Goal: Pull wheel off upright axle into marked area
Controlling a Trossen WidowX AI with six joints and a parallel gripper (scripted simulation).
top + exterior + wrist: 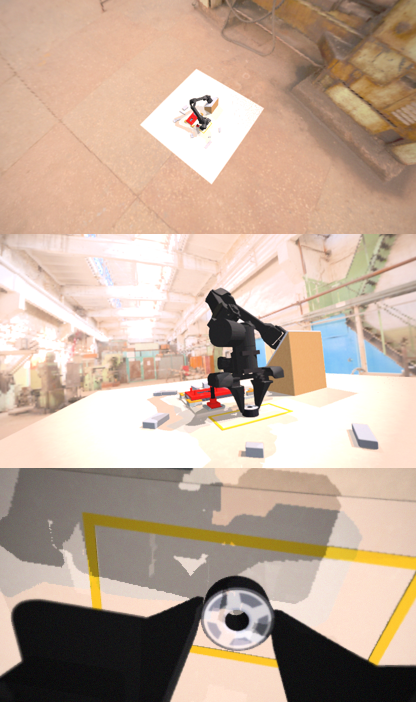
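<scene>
The wheel, with a black tread and a pale spoked face turned up, is off the axle. My gripper is shut on it, one finger on each side, pointing down. The wheel is within the yellow outline of the marked area, near its front edge, at or just above the table; I cannot tell whether it touches. The bare upright black axle stands on its red base to the left, outside the outline. In the top view the arm hides the wheel.
A red plate with orange corner brackets lies behind the axle. The arm's tan mounting box stands at the back right. Loose grey blocks lie at the left, front and right.
</scene>
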